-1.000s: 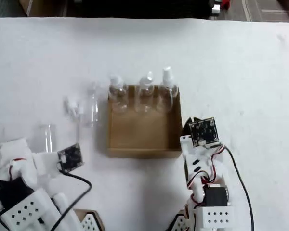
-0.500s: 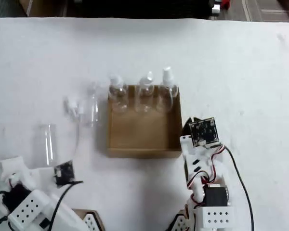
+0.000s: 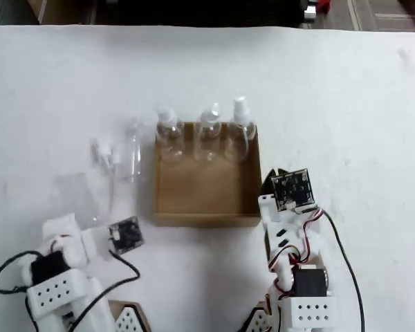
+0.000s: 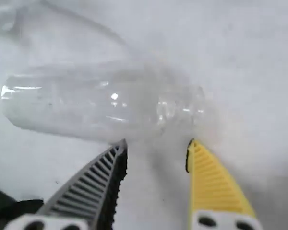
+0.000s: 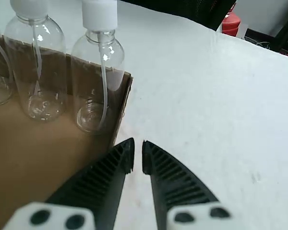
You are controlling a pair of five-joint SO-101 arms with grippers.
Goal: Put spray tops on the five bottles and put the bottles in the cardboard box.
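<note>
Boxed bottles: 3 topped bottles (image 3: 209,136) stand upright in a row against the far wall of the cardboard box (image 3: 207,197), each with a white spray top fitted. The near part of the box floor is bare.
Fourth bottle: a clear bottle (image 3: 133,158) sits on the table (image 3: 346,104) just left of the box, outside it. Whether it is upright or capped cannot be told.
Spray tops: 2 loose spray tops lie just beside that clear bottle, on the side away from the box.
Fifth bottle: a lying bottle (image 4: 101,108) rests on its side on the table, neck open and no top fitted, nearer the left arm and apart from the box.
Left gripper: the left gripper (image 4: 156,148) is spread wide and holds nothing. Its fingertips stop just short of the lying bottle's side, toward the neck end.
Right gripper: the right gripper (image 5: 137,155) is drawn together to a thin slit with nothing between its fingers. It hangs just outside the box's right wall, near the nearest topped bottle.
Progress, as judged: 3 of 5 bottles finished. 2 remain to be topped and boxed.
Step in hand, as judged: the left arm is lined up to grasp the lying bottle.
</note>
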